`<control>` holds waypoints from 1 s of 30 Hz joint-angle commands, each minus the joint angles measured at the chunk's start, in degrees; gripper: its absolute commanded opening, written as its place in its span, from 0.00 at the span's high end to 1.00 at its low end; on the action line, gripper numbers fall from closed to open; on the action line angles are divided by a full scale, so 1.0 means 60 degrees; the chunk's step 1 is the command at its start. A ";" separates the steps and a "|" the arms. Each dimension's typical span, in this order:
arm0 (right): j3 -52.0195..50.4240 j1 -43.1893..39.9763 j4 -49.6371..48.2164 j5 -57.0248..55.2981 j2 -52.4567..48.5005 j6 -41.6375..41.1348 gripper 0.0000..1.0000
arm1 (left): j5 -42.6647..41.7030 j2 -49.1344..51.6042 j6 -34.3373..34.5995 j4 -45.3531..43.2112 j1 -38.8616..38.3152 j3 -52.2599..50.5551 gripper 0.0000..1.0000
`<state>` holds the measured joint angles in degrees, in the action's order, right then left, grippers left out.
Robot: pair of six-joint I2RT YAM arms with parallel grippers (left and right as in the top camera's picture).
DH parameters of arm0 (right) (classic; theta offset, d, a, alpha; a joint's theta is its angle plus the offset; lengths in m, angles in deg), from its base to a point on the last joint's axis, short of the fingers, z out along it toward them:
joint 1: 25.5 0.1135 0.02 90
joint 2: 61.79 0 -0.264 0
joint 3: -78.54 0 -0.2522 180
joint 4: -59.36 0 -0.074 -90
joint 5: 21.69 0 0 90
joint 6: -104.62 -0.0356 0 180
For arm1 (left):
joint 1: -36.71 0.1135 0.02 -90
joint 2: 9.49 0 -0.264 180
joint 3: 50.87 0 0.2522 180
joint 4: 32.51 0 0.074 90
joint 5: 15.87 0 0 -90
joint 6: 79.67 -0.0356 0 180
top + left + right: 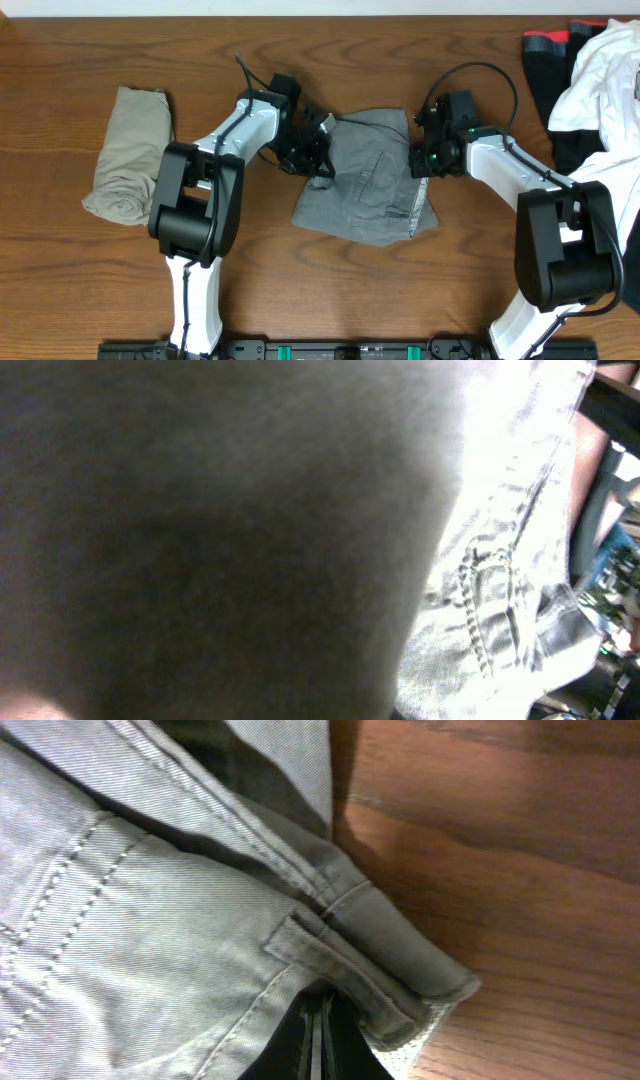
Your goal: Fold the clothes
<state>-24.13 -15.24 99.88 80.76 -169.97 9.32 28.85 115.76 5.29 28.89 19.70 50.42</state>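
The grey shorts (370, 185) lie folded in the middle of the wooden table. My left gripper (318, 152) is at their left edge and seems shut on the cloth. Its wrist view is mostly blocked by dark fabric close to the lens, with the grey shorts' stitched pocket (500, 560) at the right, and the jaws are hidden. My right gripper (420, 160) is at their right edge. In its wrist view the fingers (320, 1020) are shut on the grey waistband (340, 960) by a belt loop. The khaki shorts (128, 155) lie folded at the far left, away from both grippers.
A pile of other clothes sits at the right edge: a white garment (600, 80) over black fabric with a red band (550, 45). Bare wood (520, 870) shows just right of the waistband.
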 commanded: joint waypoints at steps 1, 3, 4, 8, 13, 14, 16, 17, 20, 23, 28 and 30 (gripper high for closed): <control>-0.0138 -0.0062 0.0036 0.1483 0.0535 -0.0025 0.94 | -0.0958 -0.0357 -0.0484 0.0197 0.0353 -0.0033 0.94; -0.0113 -0.0171 -0.0007 0.1774 0.1180 -0.0029 0.94 | -0.0958 -0.0816 -0.0484 0.0262 0.0754 -0.0033 0.94; -0.0113 -0.0219 -0.0040 0.1789 0.1599 -0.0033 0.94 | -0.0954 -0.1115 -0.0492 0.0259 0.0998 -0.0033 0.94; -0.0113 -0.0270 -0.0310 0.1672 0.3104 -0.0033 0.92 | -0.0958 -0.2277 -0.0889 0.0262 0.2051 -0.0033 0.94; -0.0113 -0.0270 -0.0729 0.1672 0.4189 -0.0102 0.92 | -0.0954 -0.3442 -0.1016 0.0295 0.3697 -0.0033 0.94; -0.0113 -0.0270 -0.0761 0.1676 0.4277 -0.0193 0.92 | -0.0958 -0.3537 -0.1100 0.0353 0.3949 -0.0033 0.94; -0.0113 -0.0270 -0.0783 0.1679 0.4371 -0.0386 0.91 | -0.0951 -0.3654 -0.1428 0.0637 0.4626 -0.0033 0.94; -0.0113 -0.0270 -0.0783 0.1683 0.4371 -0.0463 0.92 | -0.0951 -0.3654 -0.1668 0.0892 0.5053 -0.0033 0.94; -0.0113 -0.0259 -0.0670 0.1687 0.4368 -0.0510 0.92 | -0.0958 -0.3621 -0.2124 0.1479 0.6102 -0.0033 0.94; -0.0113 -0.0262 -0.0612 0.1690 0.4368 -0.0510 0.92 | -0.0958 -0.3628 -0.2233 0.1606 0.7100 -0.0033 0.94; -0.0113 -0.0262 -0.0608 0.1723 0.4368 -0.0514 0.92 | -0.0940 -0.3621 -0.2823 0.1803 0.8597 -0.0033 0.94; -0.0113 -0.0262 -0.0605 0.1719 0.4368 -0.0514 0.92 | -0.0200 -0.3592 -0.2809 0.1796 0.9078 -0.0033 0.94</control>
<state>-24.93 -16.38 96.06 90.42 -143.68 7.15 25.25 94.31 -8.68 39.58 70.89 49.76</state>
